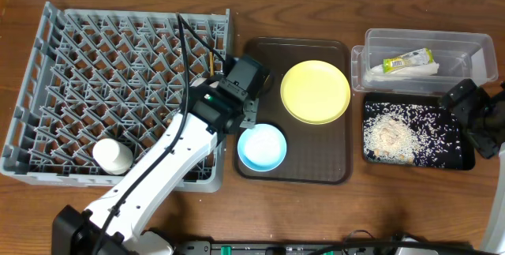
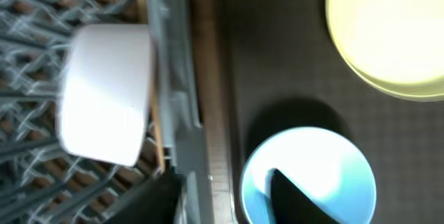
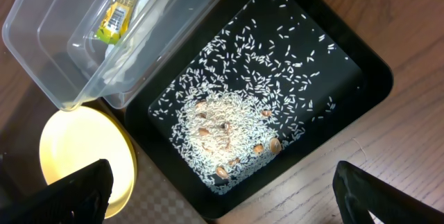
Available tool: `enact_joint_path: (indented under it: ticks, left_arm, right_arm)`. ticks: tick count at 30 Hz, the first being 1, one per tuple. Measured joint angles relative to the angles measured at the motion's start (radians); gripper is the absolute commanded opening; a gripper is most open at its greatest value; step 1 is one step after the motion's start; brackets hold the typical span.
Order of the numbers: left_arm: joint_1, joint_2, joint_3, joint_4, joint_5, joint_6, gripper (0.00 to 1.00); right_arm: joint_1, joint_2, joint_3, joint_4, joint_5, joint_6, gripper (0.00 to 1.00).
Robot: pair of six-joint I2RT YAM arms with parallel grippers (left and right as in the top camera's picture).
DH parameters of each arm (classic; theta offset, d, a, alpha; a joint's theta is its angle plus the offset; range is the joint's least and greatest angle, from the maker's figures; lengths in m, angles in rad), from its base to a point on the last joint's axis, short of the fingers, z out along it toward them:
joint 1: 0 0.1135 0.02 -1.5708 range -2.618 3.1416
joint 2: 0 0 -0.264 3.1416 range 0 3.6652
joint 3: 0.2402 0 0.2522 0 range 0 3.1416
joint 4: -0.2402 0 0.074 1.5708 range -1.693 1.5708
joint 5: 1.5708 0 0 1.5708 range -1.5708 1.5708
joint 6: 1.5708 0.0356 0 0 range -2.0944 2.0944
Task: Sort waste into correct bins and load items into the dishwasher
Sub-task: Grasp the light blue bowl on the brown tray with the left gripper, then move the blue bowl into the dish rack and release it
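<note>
The grey dish rack [image 1: 55, 89] holds a white cup [image 1: 113, 155] at its front. Another white cup [image 2: 104, 92] lies on its side in the rack by the right wall [image 2: 182, 113]; my arm hides it in the overhead view. My left gripper [image 1: 246, 95] [image 2: 222, 207] is open and empty, straddling the rack wall and the light-blue bowl [image 1: 262, 146] [image 2: 312, 175]. The yellow plate [image 1: 316, 91] [image 2: 392, 30] [image 3: 76, 154] lies beside that bowl. The clear tub [image 1: 458, 50] [image 3: 41, 50] holds the green-and-yellow wrapper [image 1: 406, 61] [image 3: 116, 16] and the napkin [image 1: 410, 70]. The black tray [image 1: 461, 156] [image 3: 333, 23] holds rice [image 1: 390, 135] [image 3: 222, 130]. My right gripper [image 1: 473, 119] [image 3: 229, 196] is open and empty above it. Wooden chopsticks lie in the rack along its right wall.
The blue bowl and yellow plate rest on a dark-brown serving tray [image 1: 331, 168] [image 2: 277, 57] between the rack and the bins. My left arm [image 1: 158, 176] crosses the rack's front right corner. Bare wooden table [image 1: 316, 215] lies in front.
</note>
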State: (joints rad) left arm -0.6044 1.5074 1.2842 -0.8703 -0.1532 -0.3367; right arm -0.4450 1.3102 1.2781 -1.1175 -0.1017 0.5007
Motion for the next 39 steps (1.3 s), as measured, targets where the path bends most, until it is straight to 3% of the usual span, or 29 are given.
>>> enact_joint_path:
  ticks: [3,17,23,30,33,35,39]
  left_arm:
    - [-0.005,0.024,-0.011,0.000,0.035,0.001,0.08]
    - [-0.200,0.258,-0.031,0.041,0.089,0.000,0.08]
    - [-0.210,0.366,-0.034,0.174,0.280,0.024,0.08]
    - [-0.213,0.346,0.009,0.188,0.561,0.155,0.17]
    - [-0.215,0.296,0.025,0.160,0.601,0.217,0.24]
    - [-0.217,0.246,0.032,0.128,0.579,0.249,0.36]
    - [-0.215,0.172,0.046,0.013,0.365,0.233,0.47]
  right_arm:
    - [0.000,0.000,0.000,0.000,0.000,0.000,0.99]
    - [0.000,0.000,0.000,0.000,0.000,0.000,0.99]
    - [0.000,0.000,0.000,0.000,0.000,0.000,0.99]
    - [0.000,0.000,0.000,0.000,0.000,0.000,0.99]
    - [0.000,0.000,0.000,0.000,0.000,0.000,0.99]
    - [0.000,0.000,0.000,0.000,0.000,0.000,0.99]
    - [0.000,0.000,0.000,0.000,0.000,0.000,0.99]
